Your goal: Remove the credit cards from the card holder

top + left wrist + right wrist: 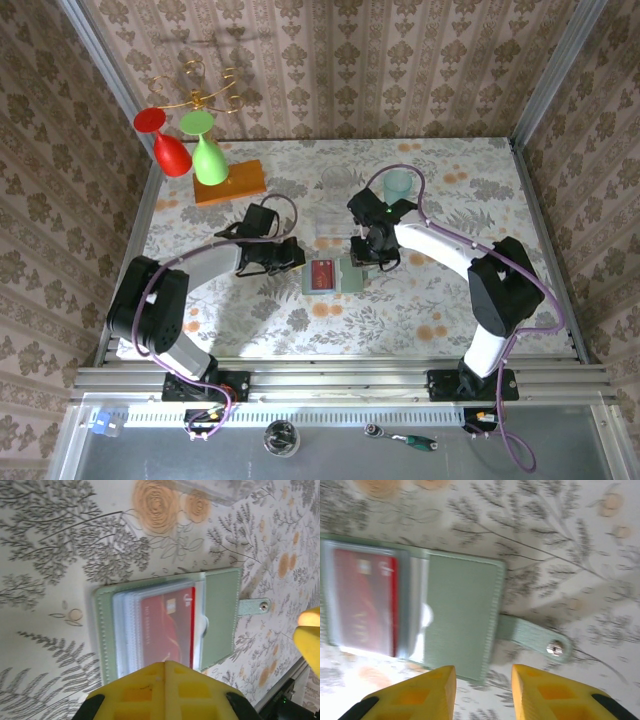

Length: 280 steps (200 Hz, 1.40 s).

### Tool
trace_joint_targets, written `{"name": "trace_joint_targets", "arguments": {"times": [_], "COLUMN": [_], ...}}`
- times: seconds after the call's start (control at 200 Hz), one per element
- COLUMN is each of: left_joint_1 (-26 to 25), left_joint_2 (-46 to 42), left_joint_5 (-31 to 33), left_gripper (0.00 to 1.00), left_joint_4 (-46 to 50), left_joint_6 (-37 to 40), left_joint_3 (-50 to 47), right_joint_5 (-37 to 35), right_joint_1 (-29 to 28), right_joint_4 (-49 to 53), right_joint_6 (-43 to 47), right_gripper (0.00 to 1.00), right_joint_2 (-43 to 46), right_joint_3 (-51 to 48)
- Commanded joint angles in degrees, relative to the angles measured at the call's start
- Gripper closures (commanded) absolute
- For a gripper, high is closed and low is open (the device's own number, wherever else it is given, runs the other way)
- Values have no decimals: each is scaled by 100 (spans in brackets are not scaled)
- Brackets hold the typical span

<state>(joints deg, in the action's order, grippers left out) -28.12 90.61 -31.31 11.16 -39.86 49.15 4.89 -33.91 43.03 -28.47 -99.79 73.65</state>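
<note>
1. The card holder (338,277) lies opened flat near the middle of the table (450,310), between the two grippers.
2. The credit cards (167,627) sit in the clear sleeves (127,630) on one panel. A red face is uppermost; how many cards lie beneath it cannot be told. The other panel is bare grey-green, and its snap strap (535,637) lies extended on the cloth.
3. The left gripper (165,687) has its fingers pressed together and holds nothing. It stands over the edge of the card-bearing panel; whether it bears down on the holder cannot be told.
4. The right gripper (482,692) has its fingers partly spread with nothing between them, just off the edge of the bare panel.
5. Step in hand, as judged: positioning for the first extraction. No card is out yet, so the task is at an early stage.
6. Next move, as judged: one gripper pins the holder while the other pinches the exposed card edge at the sleeve opening and draws it along the slot. The sleeves look slick, so a shallow pinch may slip or drag the whole holder.
7. Surface: a pale cloth printed with grey ferns and orange flowers. Well apart, at the far side, stand a teal cup (398,184), an orange wooden block (230,183) and two goblets (207,155).
8. Room: patterned wallpaper (350,60) closes three sides. A metal rail (340,380) at the near edge carries the arm bases.
</note>
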Motion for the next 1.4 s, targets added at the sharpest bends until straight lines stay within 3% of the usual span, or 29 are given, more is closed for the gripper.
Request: {"name": "trace_joint_targets", "arguments": {"times": [0.0,0.11,0.465,1.395], "left_joint_1": [-117,-214,-333,-317], "left_joint_2": [200,346,604,818], "left_joint_5": [-108,-164,-10,180], "left_gripper": [99,98,99,100], "left_joint_4": [0,-173,-151,247], "left_joint_6": [93,27,91,330], "left_joint_3": [139,127,139,139], "right_joint_5": [913,1452,2189,2623], "right_joint_1": [-28,-28,-28,-19], "right_joint_4": [-584,-1190,-2508,-3119], "right_joint_6": [-467,-834,-1319,-1319], "right_gripper": [64,63,62,66], "right_joint_2": [91,54,-387,-917], "right_joint_3": [-204,-482,-939,-981]}}
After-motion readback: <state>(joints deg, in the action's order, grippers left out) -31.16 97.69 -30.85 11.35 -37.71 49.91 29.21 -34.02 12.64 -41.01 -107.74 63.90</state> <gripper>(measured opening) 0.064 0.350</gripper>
